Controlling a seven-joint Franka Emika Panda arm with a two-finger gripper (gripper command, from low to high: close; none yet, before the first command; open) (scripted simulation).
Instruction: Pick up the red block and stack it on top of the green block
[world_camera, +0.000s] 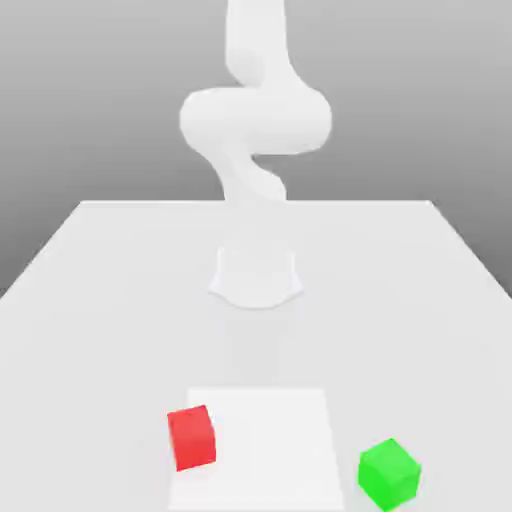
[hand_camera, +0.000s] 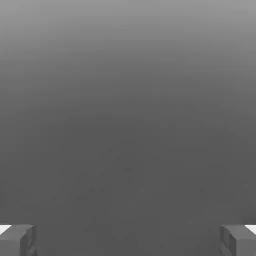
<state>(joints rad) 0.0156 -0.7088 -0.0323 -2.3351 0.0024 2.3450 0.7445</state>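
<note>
A: Start at the exterior view's left. What's there?

B: The pale tabletop (world_camera: 110, 330), flat and plain-surfaced, its sides slanting outward toward the bottom of the frame. At the lower left sits the red block (world_camera: 192, 438), the one to be picked up. It's a flat-coloured cube with crisp edges, turned a little askew, and it overlaps the left edge of a white panel.

A: What shape is that panel?

B: The white panel (world_camera: 262, 450) is flat and four-sided, a shade brighter than the tabletop, and it spreads across the lower middle of the frame.

A: And above it?

B: The robot arm (world_camera: 256, 120), glossy-looking white, all rounded tubes and bulging joints. It runs up the centre and out past the top edge. Its flared base (world_camera: 256, 278) meets the tabletop around mid-frame, against a grey backdrop (world_camera: 70, 100) that darkens downward.

A: Further right?

B: The green block (world_camera: 389, 475), at the lower right, well apart from the red one and just beside the panel. It's a plain, bright cube, with a corner pointing toward the bottom of the frame.

A: And the gripper (hand_camera: 128, 241)?

B: Released. In the hand view its blocky grey fingers (hand_camera: 15, 242) stand wide apart.
</note>
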